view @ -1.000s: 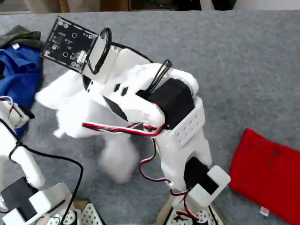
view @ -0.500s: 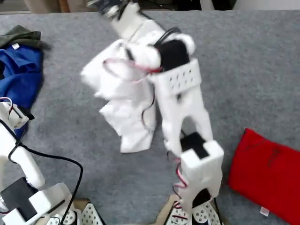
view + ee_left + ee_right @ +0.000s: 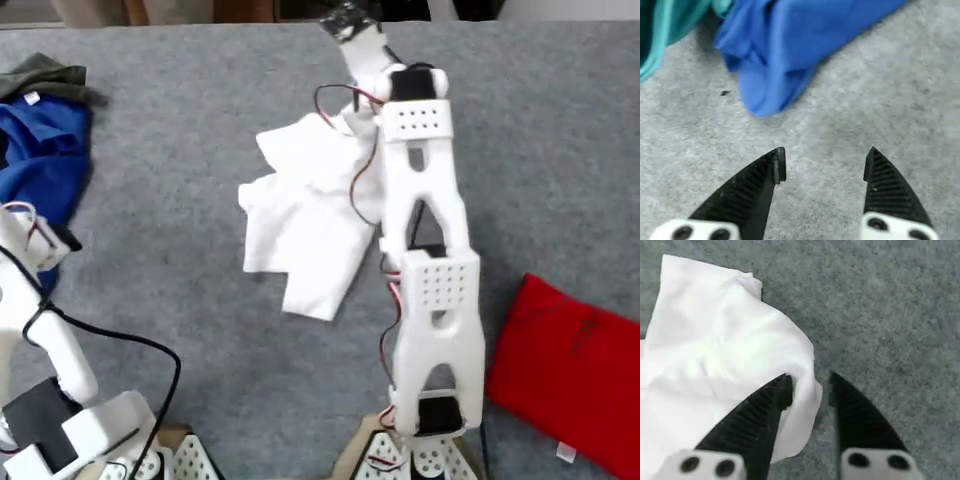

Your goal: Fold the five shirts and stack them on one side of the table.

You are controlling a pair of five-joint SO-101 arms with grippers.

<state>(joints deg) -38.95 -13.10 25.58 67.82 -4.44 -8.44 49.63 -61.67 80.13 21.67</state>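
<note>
Shirt (image 3: 300, 230), white, now down on table (image 3: 550, 150); right hand (image 3: 810, 377) apart at its edge, left hand (image 3: 826, 150) apart

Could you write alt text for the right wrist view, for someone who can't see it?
The right gripper, its black fingers slightly apart, straddles the edge of a crumpled white shirt lying on a grey table.

soft, matt white cloth in the white shirt (image 3: 715, 340), creased, touching the right pincer (image 3: 810, 385). black matt plastic with fine ribbing on its fingers (image 3: 760, 415); same on the left pincer (image 3: 825, 162). rough grey felt-like table cover (image 3: 880, 100) beneath both. ahead of the left pincer, smooth matt cloth of a blue shirt (image 3: 790, 45) and teal cloth (image 3: 660, 25). smooth white plastic for the arm shells (image 3: 440, 290).
</note>
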